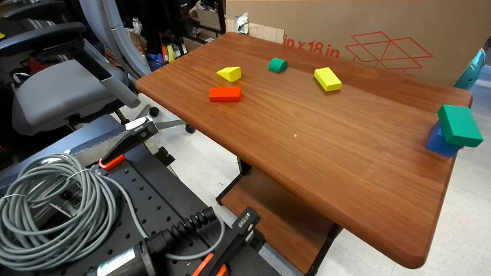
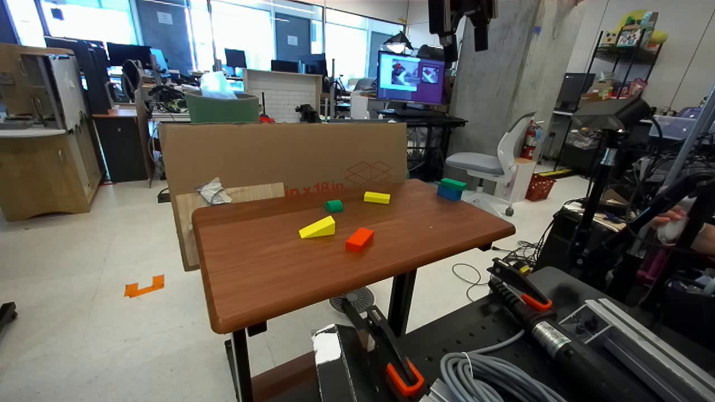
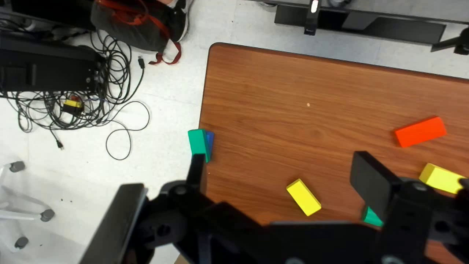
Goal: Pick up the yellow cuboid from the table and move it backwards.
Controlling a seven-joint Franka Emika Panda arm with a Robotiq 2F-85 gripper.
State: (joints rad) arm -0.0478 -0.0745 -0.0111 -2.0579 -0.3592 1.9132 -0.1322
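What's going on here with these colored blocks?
A robot's gripper hangs above the table, open and holding nothing. The job is to pick up the yellow cuboid and move it backwards; right now it lies on the table, untouched. Also on the table are an orange block, a yellow wedge and a green half-round block.

In both exterior views I look down across the surface (image 1: 326, 138) toward cardboard (image 2: 285, 153); my wrist view shares it from overhead, past the gripper (image 3: 281, 170).
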